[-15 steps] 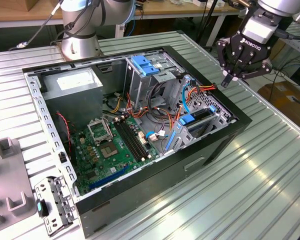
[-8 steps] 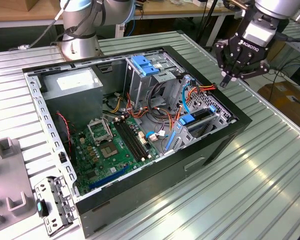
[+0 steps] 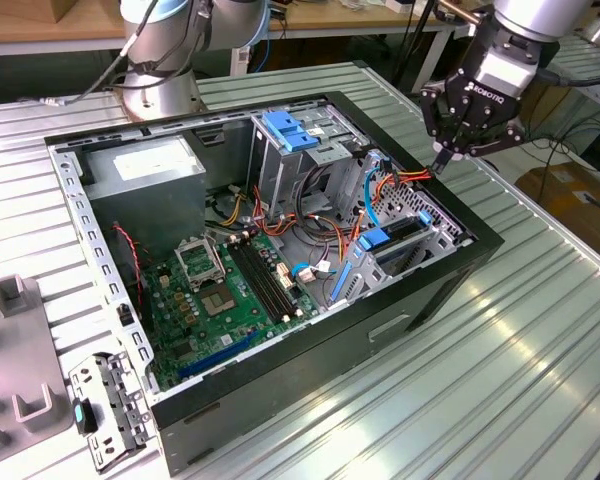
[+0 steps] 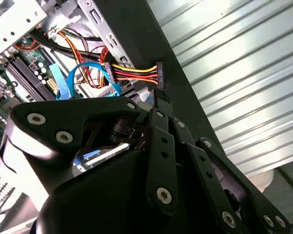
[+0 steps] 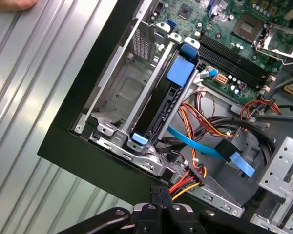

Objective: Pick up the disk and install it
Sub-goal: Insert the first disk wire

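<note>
Black robot gripper [image 3: 443, 157] at upper right of the exterior view, fingers pressed together, holding nothing. Dark rectangular disk with bright blue plastic rails [image 3: 392, 242] on edge inside open black metal computer case [image 3: 280, 400], lower left of fingertips, long axis slanting lower-left to upper-right.

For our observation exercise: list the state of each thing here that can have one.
computer case, side open.
disk, standing on edge in its bay.
gripper, shut, holding nothing, above the case's rim.
power connector, unplugged, by the rim.
</note>
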You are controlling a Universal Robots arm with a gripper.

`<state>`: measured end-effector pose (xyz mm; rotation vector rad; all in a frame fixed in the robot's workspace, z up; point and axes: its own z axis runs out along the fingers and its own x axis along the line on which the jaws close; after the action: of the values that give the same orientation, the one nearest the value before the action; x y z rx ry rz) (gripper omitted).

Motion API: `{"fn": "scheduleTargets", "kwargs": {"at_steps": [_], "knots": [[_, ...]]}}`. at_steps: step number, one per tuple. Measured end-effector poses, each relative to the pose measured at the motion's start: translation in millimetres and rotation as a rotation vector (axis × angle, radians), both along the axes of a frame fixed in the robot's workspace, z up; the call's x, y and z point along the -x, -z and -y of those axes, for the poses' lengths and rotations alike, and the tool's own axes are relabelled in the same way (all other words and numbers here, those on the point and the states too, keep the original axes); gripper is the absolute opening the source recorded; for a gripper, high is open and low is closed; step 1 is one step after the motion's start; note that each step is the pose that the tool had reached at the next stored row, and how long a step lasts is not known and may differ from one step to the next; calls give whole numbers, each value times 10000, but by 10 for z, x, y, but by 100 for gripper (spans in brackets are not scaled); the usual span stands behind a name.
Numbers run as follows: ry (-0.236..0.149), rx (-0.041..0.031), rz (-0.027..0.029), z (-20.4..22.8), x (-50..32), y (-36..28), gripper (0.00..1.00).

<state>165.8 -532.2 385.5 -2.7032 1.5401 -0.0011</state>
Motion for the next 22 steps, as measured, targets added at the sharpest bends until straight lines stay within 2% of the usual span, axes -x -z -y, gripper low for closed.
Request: {"fn": "scheduleTargets", "kwargs": {"at_steps": [2,4,6,8,12,15,16,17,18,22], "knots": [[-389,-2,1,-1,-5,22,11],[-449,1,-1,-16,-36,33,11],[-451,0,-1,-63,-66,45,11],[-550,-2,0,-85,-69,52,11],[-1269,0,0,-85,-69,60,11],[-1956,0,0,-85,-70,76,11],[-2124,-1,0,-85,-71,80,17],[-2291,0,0,-85,-73,84,17],[-2442,-1,-1,-85,-77,89,24],[-2829,-1,0,-86,-106,102,24]]}}
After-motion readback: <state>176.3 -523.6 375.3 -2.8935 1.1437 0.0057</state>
